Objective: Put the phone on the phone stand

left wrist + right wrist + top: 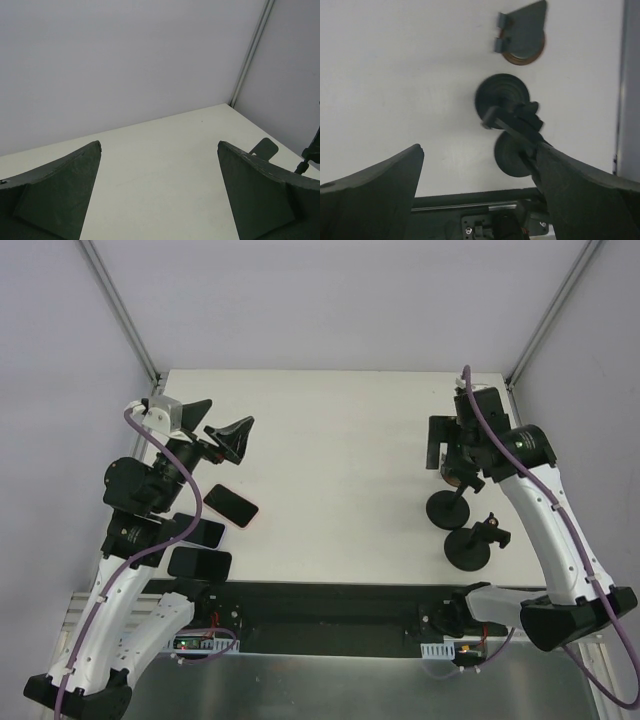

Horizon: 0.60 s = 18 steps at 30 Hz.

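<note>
Seen from above, three flat, glossy dark phones lay in a row at the left of the white table (pixel 340 440). The far phone (pixel 232 505) lay open to view, the middle phone (pixel 200 532) sat partly under the left arm, and the near phone (pixel 200 563) lay by the near edge. The left gripper (pixel 230 412) hung just beyond them, its triangular fingers spread and holding nothing. Well apart at the right, the middle stand (pixel 449 510) and near stand (pixel 467 548) stood on round black bases, with bare table between them and the phones. In the left wrist view, matte table ran to smooth pale walls and a metal corner post (pixel 252 50). In the right wrist view, the right gripper (pixel 479 146) was spread and empty above the stands. The far stand (pixel 522 30) carried a grey plate over a brownish base, and a black rail (pixel 470 205) edged the near side.
</note>
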Motion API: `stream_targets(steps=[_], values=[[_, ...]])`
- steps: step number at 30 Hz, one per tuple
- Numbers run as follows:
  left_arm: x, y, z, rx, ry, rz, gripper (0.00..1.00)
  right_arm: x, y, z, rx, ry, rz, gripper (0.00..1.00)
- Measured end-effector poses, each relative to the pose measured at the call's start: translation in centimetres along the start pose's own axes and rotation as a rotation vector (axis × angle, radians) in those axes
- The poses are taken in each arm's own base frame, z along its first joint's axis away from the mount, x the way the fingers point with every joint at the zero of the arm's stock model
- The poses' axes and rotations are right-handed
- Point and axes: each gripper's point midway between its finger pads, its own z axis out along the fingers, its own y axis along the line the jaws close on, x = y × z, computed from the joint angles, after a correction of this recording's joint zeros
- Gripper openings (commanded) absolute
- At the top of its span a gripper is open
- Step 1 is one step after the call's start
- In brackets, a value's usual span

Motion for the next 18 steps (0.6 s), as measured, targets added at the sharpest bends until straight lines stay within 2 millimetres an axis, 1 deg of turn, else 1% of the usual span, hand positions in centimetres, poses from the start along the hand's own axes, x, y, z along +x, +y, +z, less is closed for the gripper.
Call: stream_targets(steps=[2,5,7,9,11,18], values=[[0.1,0.0,0.0,0.001,0.002,-0.001,0.99,0.6,-2.3,-0.3,0.123,-0.012,0.030,0.96],[0.2,0.0,0.1,0.003,0.007,-0.006,0.99,2.3,-5.4,-0.7,0.271,-0.023,0.107,0.96],[0.3,-0.1,0.2,0.007,0.009,-0.007,0.99,3.2,-6.4,-0.9,0.311,-0.037,0.166,0.96],[0.3,-0.1,0.2,0.008,0.009,-0.008,0.99,4.2,-6.9,-1.0,0.324,-0.051,0.229,0.96],[0.3,-0.3,0.2,0.013,0.010,-0.010,0.99,4.7,-6.8,-0.8,0.320,-0.061,0.280,0.96],[0.3,-0.5,0.2,0.019,0.011,-0.011,0.99,5.0,-5.6,1.1,0.314,-0.072,0.507,0.96]])
